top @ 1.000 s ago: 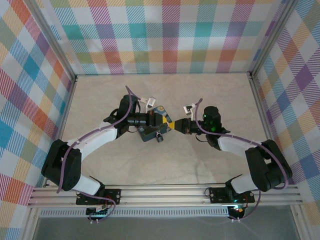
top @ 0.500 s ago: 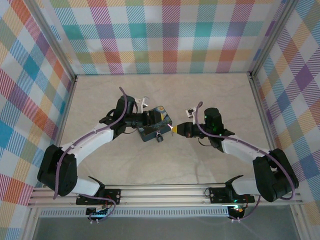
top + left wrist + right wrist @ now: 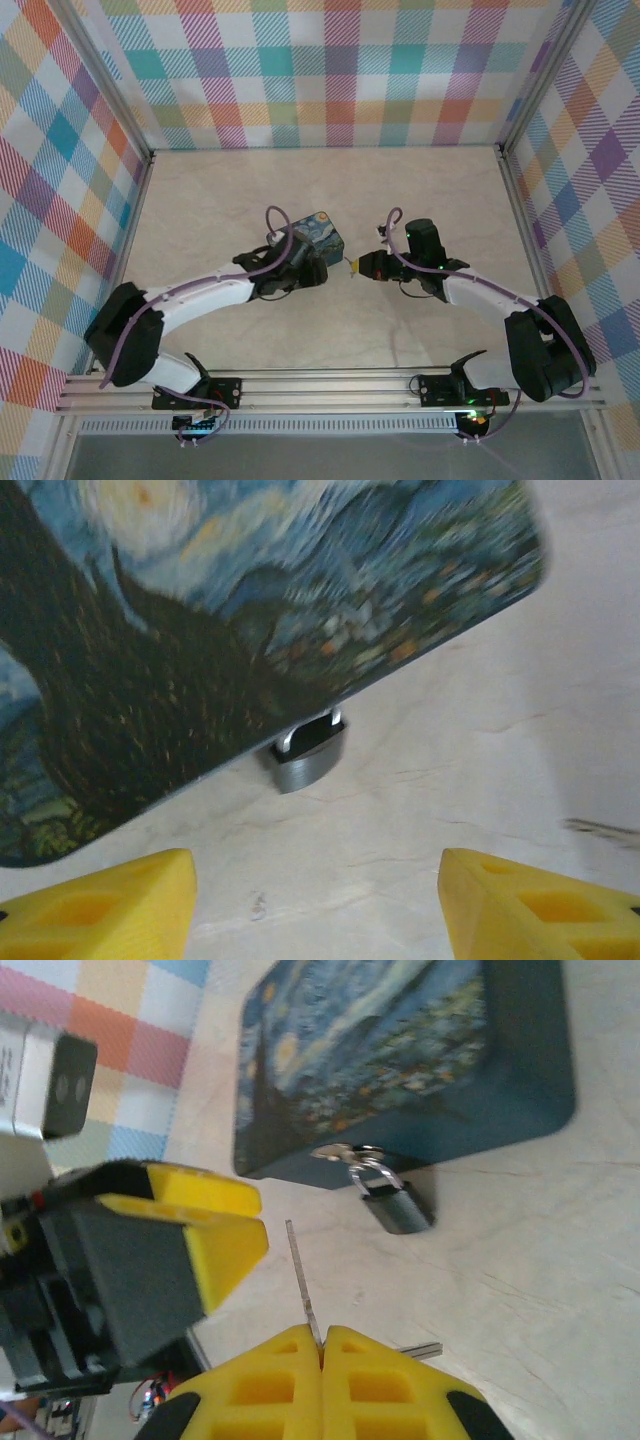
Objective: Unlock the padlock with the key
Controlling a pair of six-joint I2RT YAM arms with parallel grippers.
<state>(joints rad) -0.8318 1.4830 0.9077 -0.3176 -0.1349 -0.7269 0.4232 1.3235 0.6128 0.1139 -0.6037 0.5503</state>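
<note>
A: The right gripper (image 3: 322, 1345)?
B: It is clamped tight on the key (image 3: 303, 1280). The thin shaft runs up the frame from the yellow tips, leaning slightly left.
A: And the left gripper (image 3: 315, 910)?
B: Its jaws are spread wide at the bottom corners, with nothing between them.
A: The setting?
B: A pale marbled table (image 3: 220, 190) with plaid walls (image 3: 320, 70) on three sides.
A: The padlock (image 3: 398, 1208)?
B: It is at centre frame, hanging at the lower edge of the painted box (image 3: 400, 1050). Its long axis is tilted, with the shackle to the upper left and the body to the lower right.
</note>
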